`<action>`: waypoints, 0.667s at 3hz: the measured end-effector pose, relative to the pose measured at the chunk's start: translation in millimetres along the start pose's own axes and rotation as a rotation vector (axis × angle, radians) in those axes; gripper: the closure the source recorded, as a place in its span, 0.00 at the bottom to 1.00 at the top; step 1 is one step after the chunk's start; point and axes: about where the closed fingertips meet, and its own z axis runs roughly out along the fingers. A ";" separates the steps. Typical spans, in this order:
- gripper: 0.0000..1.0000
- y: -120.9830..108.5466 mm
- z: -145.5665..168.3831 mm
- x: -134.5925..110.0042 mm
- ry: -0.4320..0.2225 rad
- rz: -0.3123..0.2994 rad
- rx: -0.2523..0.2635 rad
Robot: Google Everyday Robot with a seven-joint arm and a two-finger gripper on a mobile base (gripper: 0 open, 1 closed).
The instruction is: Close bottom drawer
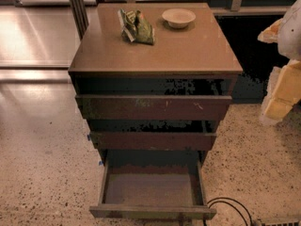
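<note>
In the camera view, the brown cabinet [155, 55] stands on a speckled floor [42, 173], seen from in front and above. The bottom drawer [151, 188] is at the foot of the cabinet, at the lower middle of the picture, and it is pulled far out. Its greyish-brown floor lies bare and its dark front edge is near the bottom border. The middle drawer front [153, 140] and the scratched top drawer front [153, 107] above it also stand a little proud of the frame.

The task looks not yet begun: nothing touches the bottom drawer, and the whole push inward is left to do.

The drawer's open box faces up and its front faces the camera. Its front panel runs left to right, while its sliding axis runs from the camera back into the cabinet. Closing therefore calls for a push away from the camera.

The gripper [281, 91] hangs at the right edge, well apart from the drawer and higher in the picture. Whether the claw is wide or narrow cannot be told.

A crumpled bag [136, 27] and a small bowl [178, 18] sit on the cabinet top, and a dark cable [230, 205] lies on the floor near the drawer's right corner.
</note>
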 end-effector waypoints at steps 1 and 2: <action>0.00 0.3 1.4 1.9 -0.004 0.007 0.009; 0.00 6.5 21.7 20.7 0.016 0.039 0.031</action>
